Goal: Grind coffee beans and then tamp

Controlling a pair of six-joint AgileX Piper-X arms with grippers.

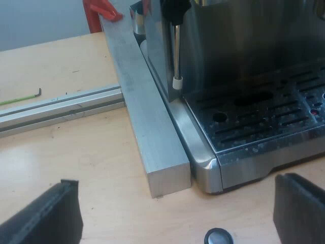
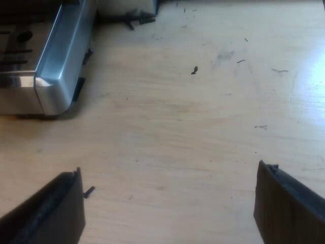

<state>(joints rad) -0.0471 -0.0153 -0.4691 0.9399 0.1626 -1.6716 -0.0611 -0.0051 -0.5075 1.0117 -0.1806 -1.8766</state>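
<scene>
Left jaws released, spread wide, gripping nothing, low over the tabletop [image 1: 76, 157] at a front corner of the espresso machine [image 1: 238, 46]. Drip tray [image 1: 264, 114] speckled; steam wand [image 1: 176, 56] hangs over its edge. Metal bar [image 1: 147, 117] lies against the machine's side. Small round object [image 1: 219, 237] sits between the fingers. Right jaws also released and empty, over the tabletop near a corner of the machine's base; dark specks [image 2: 194, 70] scattered.

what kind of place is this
Probably a workshop bench, not a kitchen: an espresso machine sits on a wooden table, with an aluminium bar against its side and a metal rail beside that.
</scene>
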